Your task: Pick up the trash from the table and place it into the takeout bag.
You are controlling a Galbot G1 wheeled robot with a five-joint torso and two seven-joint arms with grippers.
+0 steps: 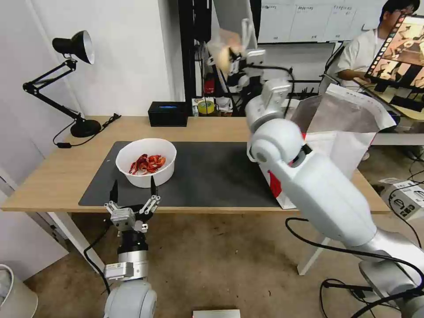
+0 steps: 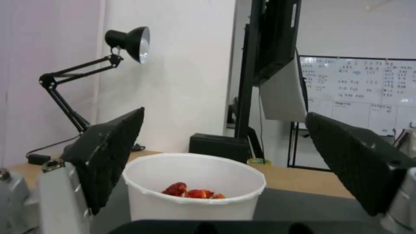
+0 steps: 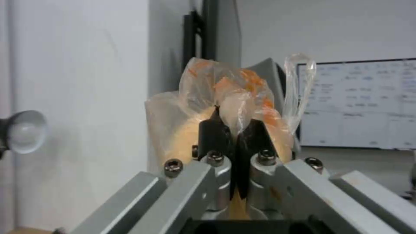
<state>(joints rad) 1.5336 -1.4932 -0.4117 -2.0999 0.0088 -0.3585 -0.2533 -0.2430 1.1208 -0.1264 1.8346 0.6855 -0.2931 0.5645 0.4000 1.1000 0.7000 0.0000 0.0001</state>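
My right gripper [image 1: 237, 52] is raised high above the table's far side, left of the takeout bag, and is shut on the clear bag with a pale bun [image 1: 224, 47]. In the right wrist view the black fingers [image 3: 212, 131] pinch the crinkled plastic of that clear bag [image 3: 203, 94]. The red-and-white takeout bag [image 1: 349, 128] stands open at the table's right end, showing its foil lining. A white bowl of red crayfish shells [image 1: 145, 161] sits on the dark mat [image 1: 212, 176]. My left gripper [image 1: 133, 189] hovers open at the table's near edge, right in front of the bowl [image 2: 195, 191].
The light-wood table [image 1: 53, 176] carries a black desk lamp [image 1: 66, 79] at the back left and a black box [image 1: 168, 114] at the back. A yellow tape roll [image 1: 206, 107] sits behind it. A white box [image 1: 404, 194] lies on the floor at the right.
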